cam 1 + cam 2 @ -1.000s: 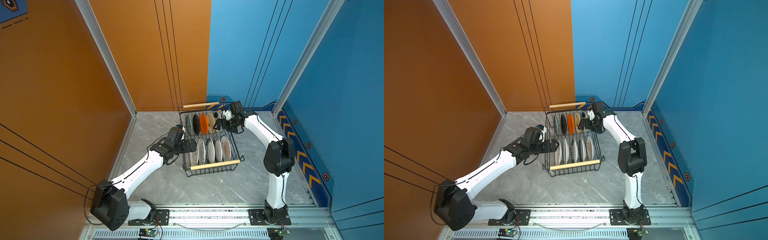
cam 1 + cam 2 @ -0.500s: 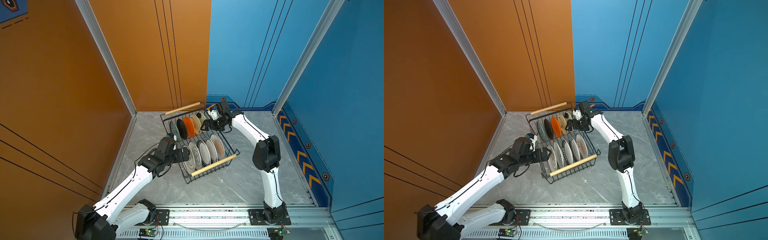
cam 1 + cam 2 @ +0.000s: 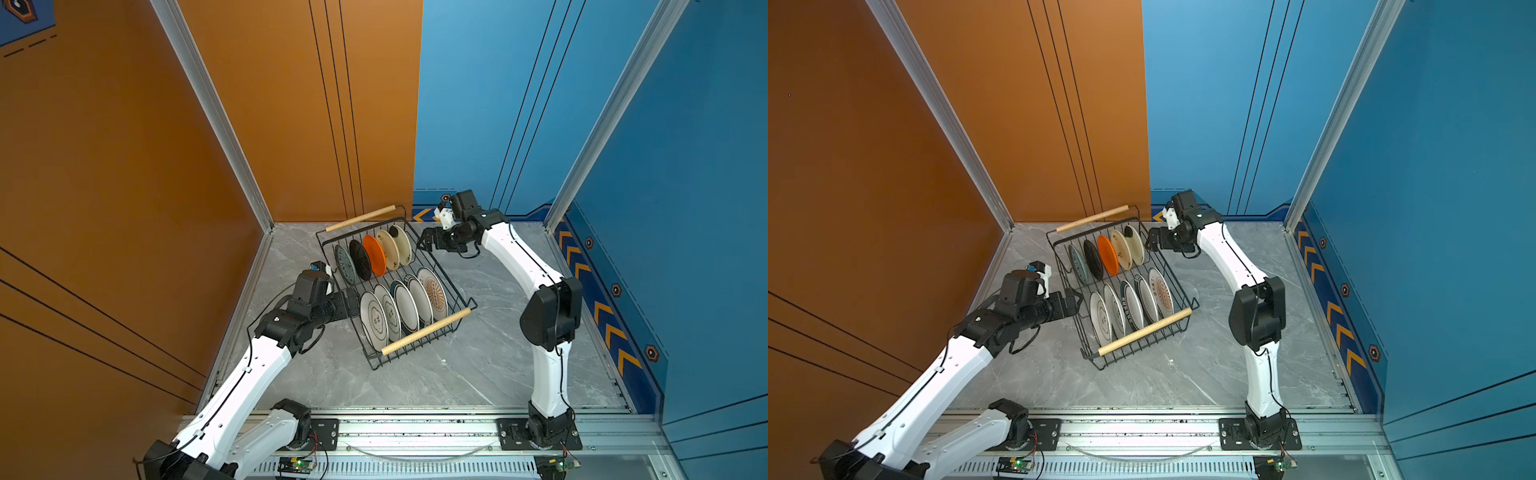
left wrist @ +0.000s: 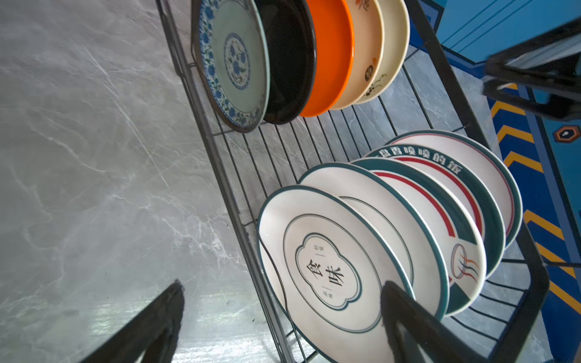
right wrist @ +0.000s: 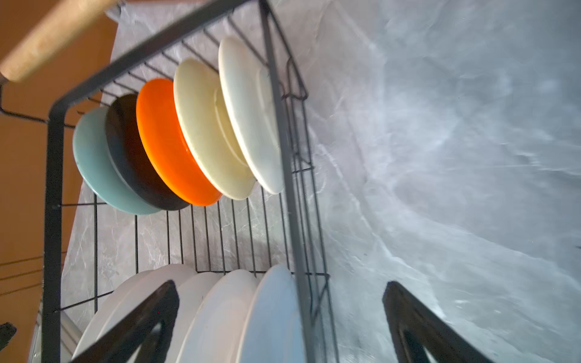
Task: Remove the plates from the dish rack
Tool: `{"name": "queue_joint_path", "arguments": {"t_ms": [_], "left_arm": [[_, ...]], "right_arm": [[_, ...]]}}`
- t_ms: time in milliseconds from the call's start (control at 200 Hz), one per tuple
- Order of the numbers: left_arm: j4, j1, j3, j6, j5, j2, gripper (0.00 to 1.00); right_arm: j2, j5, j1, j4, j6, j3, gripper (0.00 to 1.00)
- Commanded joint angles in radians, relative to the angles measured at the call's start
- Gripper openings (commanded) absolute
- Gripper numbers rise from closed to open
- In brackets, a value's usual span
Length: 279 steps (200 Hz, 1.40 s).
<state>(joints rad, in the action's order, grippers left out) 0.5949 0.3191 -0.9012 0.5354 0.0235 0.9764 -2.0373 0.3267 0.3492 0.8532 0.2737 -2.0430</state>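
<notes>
Judging by the full dish rack (image 3: 426,331), we have unloaded nothing yet: the plates (image 3: 376,320) stand on edge inside it in two rows of five. Our left gripper (image 3: 354,301) and right gripper (image 3: 428,243) sit at its opposite sides, jaws spread, empty

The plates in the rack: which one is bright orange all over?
The orange plate, middle of the far row, between a black plate and a cream plate.
</notes>
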Motion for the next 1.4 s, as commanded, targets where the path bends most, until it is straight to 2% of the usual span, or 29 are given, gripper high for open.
{"name": "queue_joint_path", "arguments": {"t_ms": [0, 170, 416, 561, 721, 906, 1106, 1392], "left_arm": [[0.054, -0.04, -0.054, -0.064, -0.003, -0.002, 0.98], [0.074, -0.087, -0.111, -0.128, -0.038, 0.034, 0.98], [0.069, -0.107, -0.182, -0.17, -0.035, 0.14, 0.98], [0.051, -0.109, -0.2, -0.175, -0.03, 0.171, 0.98], [0.032, -0.107, -0.199, -0.176, -0.023, 0.164, 0.98], [0.008, -0.101, -0.165, -0.168, -0.017, 0.153, 0.98], [-0.063, -0.092, -0.093, -0.121, 0.03, 0.131, 0.98], [-0.109, -0.058, -0.044, -0.105, 0.026, 0.122, 0.98]], "right_arm": [[0.119, -0.083, -0.038, 0.024, 0.03, 0.058, 1.0], [0.367, -0.215, -0.055, 0.016, 0.049, 0.301, 1.0], [0.8, -0.266, -0.045, -0.003, 0.13, 0.706, 1.0], [0.971, -0.278, -0.015, 0.062, 0.19, 0.824, 1.0], [1.104, -0.304, 0.082, 0.097, 0.297, 0.918, 0.98], [1.163, -0.345, 0.182, 0.1, 0.409, 0.987, 0.94], [1.109, -0.366, 0.268, 0.03, 0.471, 0.996, 0.9], [1.025, -0.369, 0.331, -0.071, 0.562, 1.004, 0.82]]}}
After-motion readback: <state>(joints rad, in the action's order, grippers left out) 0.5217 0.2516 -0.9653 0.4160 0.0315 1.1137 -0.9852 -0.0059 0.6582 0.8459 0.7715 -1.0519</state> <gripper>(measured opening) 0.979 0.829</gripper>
